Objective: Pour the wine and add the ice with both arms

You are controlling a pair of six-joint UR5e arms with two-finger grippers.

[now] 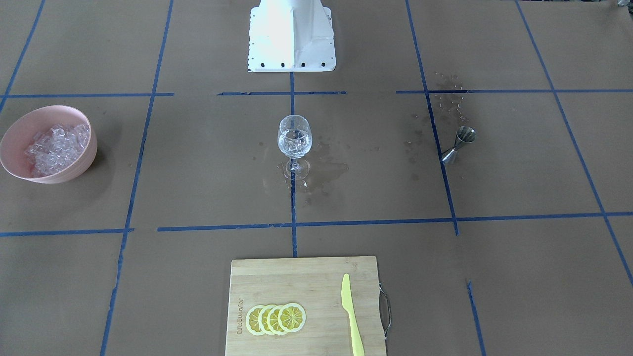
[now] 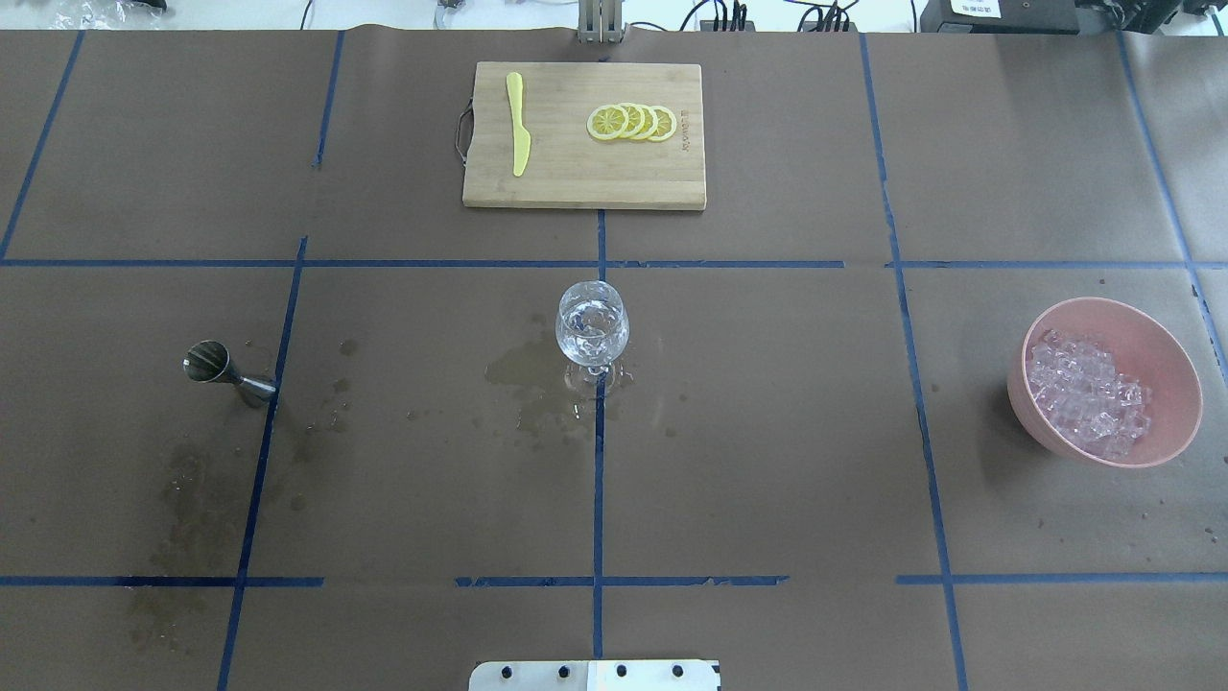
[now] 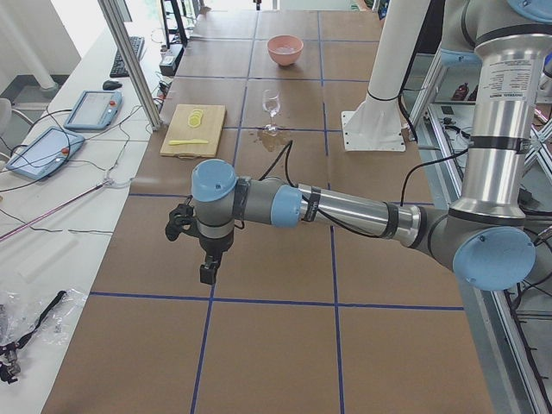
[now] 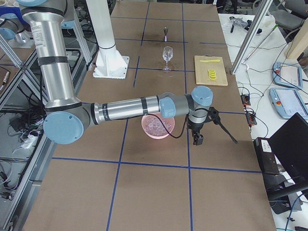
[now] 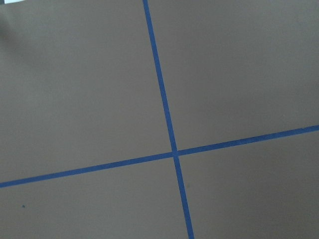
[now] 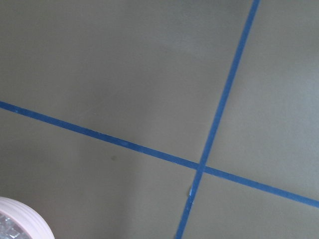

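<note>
A stemmed wine glass (image 1: pixel 294 138) (image 2: pixel 592 326) stands at the table's middle and holds clear wine; whether ice lies in it I cannot tell. The ice (image 1: pixel 57 146) (image 2: pixel 1089 393) is heaped in a pink bowl (image 1: pixel 81 163) (image 2: pixel 1175 384). Both arms are stretched out over the table. In the exterior left view, the left arm (image 3: pixel 345 207) holds its gripper (image 3: pixel 207 272) over bare paper. The right gripper (image 4: pixel 197 139) hangs just beyond the bowl (image 4: pixel 156 129), whose rim (image 6: pixel 20 219) shows in the right wrist view. I cannot tell whether either gripper is open or shut.
A steel jigger (image 1: pixel 460 143) (image 2: pixel 225 372) stands on the robot's left side. Wet stains (image 2: pixel 528 379) spread around the glass foot and near the jigger. A wooden cutting board (image 2: pixel 585 182) with lemon slices (image 2: pixel 633 122) and a yellow knife (image 2: pixel 518 125) lies at the far edge.
</note>
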